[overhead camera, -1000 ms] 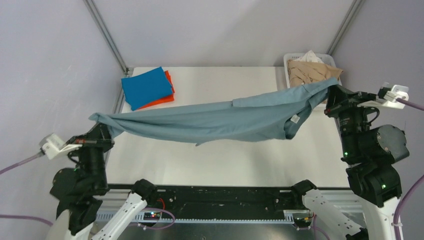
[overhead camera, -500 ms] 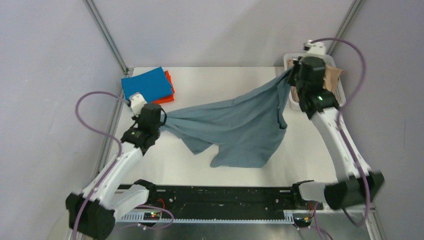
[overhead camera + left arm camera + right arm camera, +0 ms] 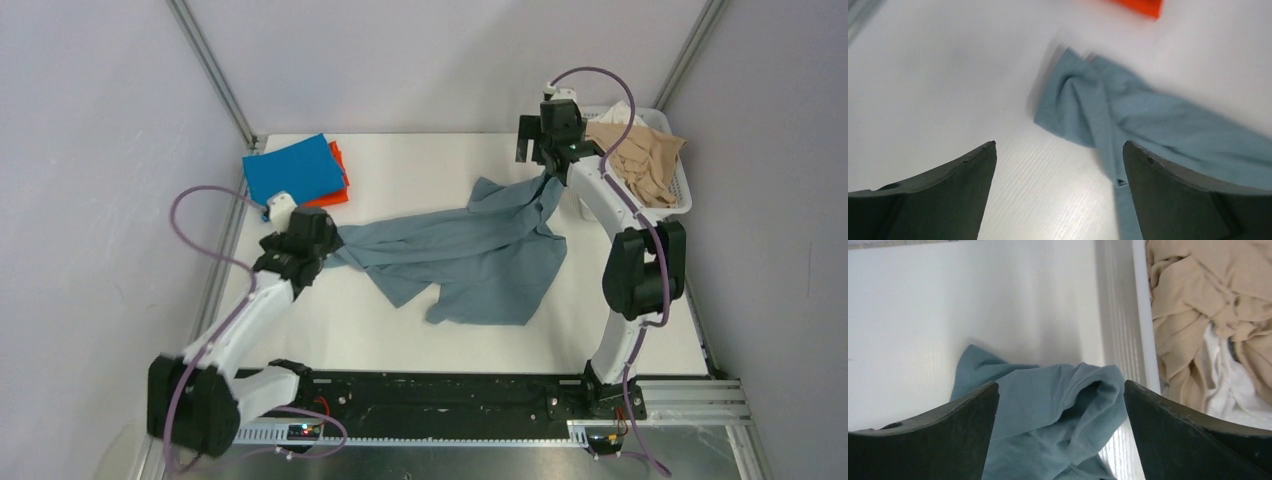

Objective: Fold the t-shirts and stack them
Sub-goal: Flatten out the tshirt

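Only the view from above shows me the whole grey-blue shirt point(image 3: 470, 255), crumpled across the middle of the table point(image 3: 420, 165), and the folded blue shirt point(image 3: 293, 172) on the orange shirt point(image 3: 340, 192) at the far left corner. My wrist cameras see only its ends. The right one shows the basket point(image 3: 1141, 300) with beige clothes point(image 3: 1188, 295) closely. My left gripper point(image 3: 1058, 150) is spread wide and empty, with one bunched end just ahead. My right gripper point(image 3: 1060, 390) is also wide and empty above the other end, beside the basket.
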{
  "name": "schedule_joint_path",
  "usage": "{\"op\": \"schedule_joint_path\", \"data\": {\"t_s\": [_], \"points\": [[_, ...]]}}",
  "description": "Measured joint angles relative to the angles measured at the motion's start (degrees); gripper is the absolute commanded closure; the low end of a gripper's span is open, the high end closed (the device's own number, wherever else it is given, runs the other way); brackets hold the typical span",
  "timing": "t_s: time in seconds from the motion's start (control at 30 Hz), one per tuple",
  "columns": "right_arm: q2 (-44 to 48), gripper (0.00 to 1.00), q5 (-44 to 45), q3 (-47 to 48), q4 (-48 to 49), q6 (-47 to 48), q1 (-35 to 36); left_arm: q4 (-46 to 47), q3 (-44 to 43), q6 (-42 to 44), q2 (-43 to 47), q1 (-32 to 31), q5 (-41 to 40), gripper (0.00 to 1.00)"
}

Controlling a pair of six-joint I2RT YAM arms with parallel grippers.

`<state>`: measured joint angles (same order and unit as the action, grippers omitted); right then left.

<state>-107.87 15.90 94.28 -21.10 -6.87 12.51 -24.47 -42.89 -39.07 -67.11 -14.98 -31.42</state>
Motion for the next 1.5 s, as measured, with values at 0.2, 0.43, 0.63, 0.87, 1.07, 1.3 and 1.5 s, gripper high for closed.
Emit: {"op": "schedule_joint_path", "data": {"t_s": [0.2, 0.43, 0.63, 0.87, 1.07, 1.3, 1.5], "points": [[12.8, 0.01, 3.3, -7.3, 0.2, -0.9, 4.4, 1.0, 1.3, -0.2, 15.6, 1.4, -0.4, 0.0], [34.0, 0.02, 0.1, -27.3, -2.2, -7.8, 17.6, 1.3, 2.1, -0.2, 11.5, 7.3, 3.5, 0.0], [27.9, 0.05, 0.7, -35.7, -2.2, -11.9, 43.8, 1.0, 4.7, -0.6, 10.4, 9.2, 6.4, 0.0], [16.6, 0.07, 5.7, -36.1, -3.3, -18.0, 55.6, 1.4, 7.6, -0.6, 11.6, 9.4, 8.4, 0.0], [13.2, 0.07, 14.0, -36.4, -10.7, -25.8, 58.7, 1.5, 9.7, -0.6, 13.5, 9.4, 9.4, 0.0], [10.8, 0.11, 17.7, -37.6, -11.7, -28.0, 60.0, 3.0, 10.1, -0.5, 13.8, 9.5, 10.0, 0.0], [11.2, 0.2, 21.1, -39.2, -12.1, -32.5, 59.1, 3.5, 10.1, -0.5, 13.8, 9.9, 10.7, 0.0]]}}
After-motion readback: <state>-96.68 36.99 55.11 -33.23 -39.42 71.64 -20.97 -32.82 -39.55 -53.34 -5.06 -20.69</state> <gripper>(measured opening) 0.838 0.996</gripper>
